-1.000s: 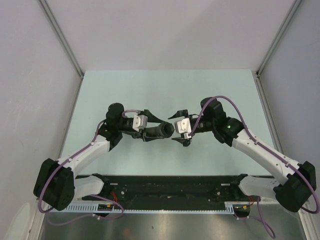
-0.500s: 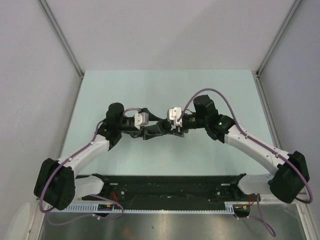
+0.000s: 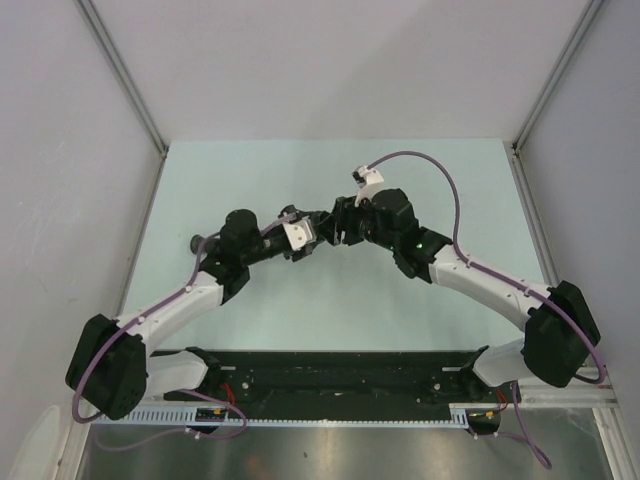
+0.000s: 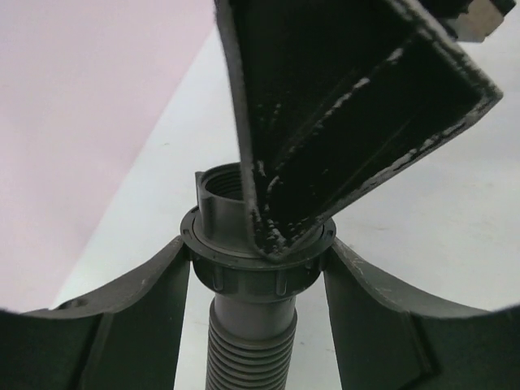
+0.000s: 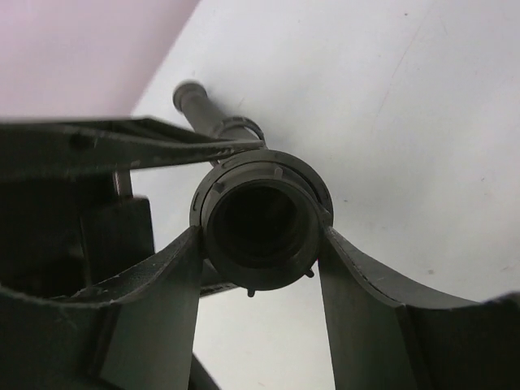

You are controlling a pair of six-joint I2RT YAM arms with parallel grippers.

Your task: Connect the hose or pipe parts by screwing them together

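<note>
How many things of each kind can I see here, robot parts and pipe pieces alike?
Robot arms: 2, the left arm and the right arm
End effectors: 2, the left end effector and the right end effector
Black pipe pieces: 2, the hose and the ring
Total: 6

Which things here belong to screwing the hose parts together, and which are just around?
In the job: corrugated hose, ring nut, left pincer, right pincer.
Just around: table, purple cables, black rail along the near edge.
</note>
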